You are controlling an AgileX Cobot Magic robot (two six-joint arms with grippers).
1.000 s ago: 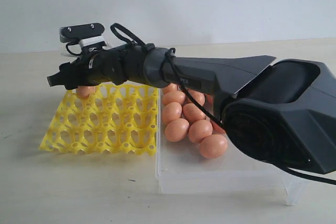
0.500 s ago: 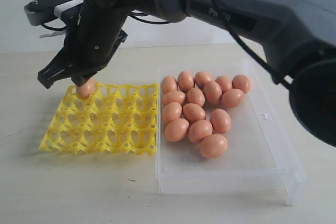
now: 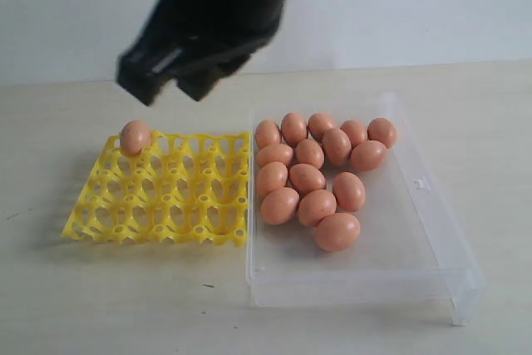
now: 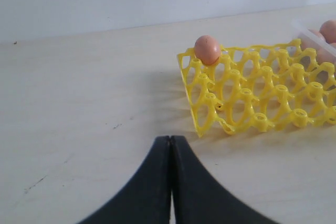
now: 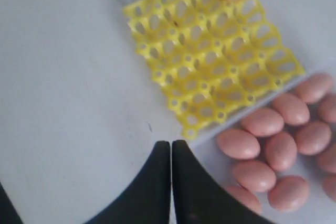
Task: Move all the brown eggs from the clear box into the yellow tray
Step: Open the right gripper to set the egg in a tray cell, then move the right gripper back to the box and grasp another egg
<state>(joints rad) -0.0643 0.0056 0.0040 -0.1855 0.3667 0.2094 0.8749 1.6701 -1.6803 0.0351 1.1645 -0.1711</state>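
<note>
Fifteen brown eggs (image 3: pixel 307 179) lie clustered in the clear box (image 3: pixel 432 247), which stands just beside the yellow tray (image 3: pixel 158 205), its long wall against the tray's edge. One further egg (image 3: pixel 135 136) sits in a corner cell of the tray, on the side away from the box; the other cells look empty. The right gripper (image 5: pixel 171 145) hangs above the tray, well clear of it, its two dark fingers pressed together with nothing between them. The left gripper (image 4: pixel 170 140) is held well above the bare table (image 4: pixel 79 103), near the tray's side away from the box, fingers likewise closed and empty. The eggs are likely light, stiff and brittle, with smooth shells that can slip or roll against their neighbours. A sound hold would probably be a gentle squeeze across the widest middle of an egg at the cluster's edge, where the fingers have room on both sides
</note>
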